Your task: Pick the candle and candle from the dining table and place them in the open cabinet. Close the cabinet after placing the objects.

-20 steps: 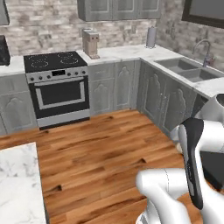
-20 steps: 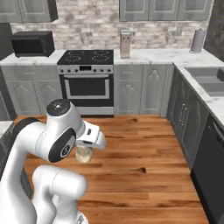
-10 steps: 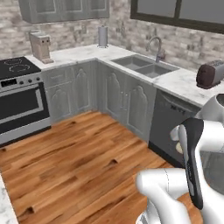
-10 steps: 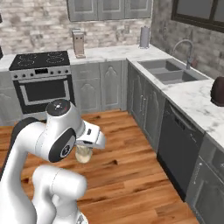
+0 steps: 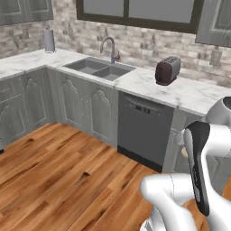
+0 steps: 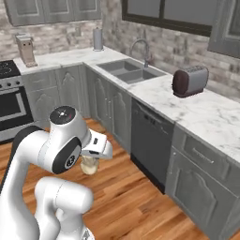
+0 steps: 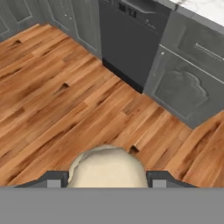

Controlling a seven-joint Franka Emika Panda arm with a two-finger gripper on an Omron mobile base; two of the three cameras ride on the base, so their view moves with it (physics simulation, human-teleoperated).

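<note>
Here, cream candle [image 7: 106,167] sits lower centre of hand view, pinched between gripper [image 7: 105,179] fingertips, jaws closed on its sides; same candle [image 6: 89,165] tucked under arm, left of centre in right base view. Held low and close to body, likely to keep it steady in transit. Dining table not seen. Toaster [image 6: 189,80] upper right; dishwasher [image 5: 143,129] centre. No legible writing or brand.

From my remote station: the sink [image 6: 132,70] sits in the counter [image 6: 206,112] below the window [image 6: 176,14]. The toaster [image 6: 189,80] stands on the counter right of it, the dishwasher [image 6: 149,140] under the counter between them. The candle [image 7: 107,168] sits between the gripper [image 7: 105,180] tips (above floor [image 7: 65,109]).
</note>
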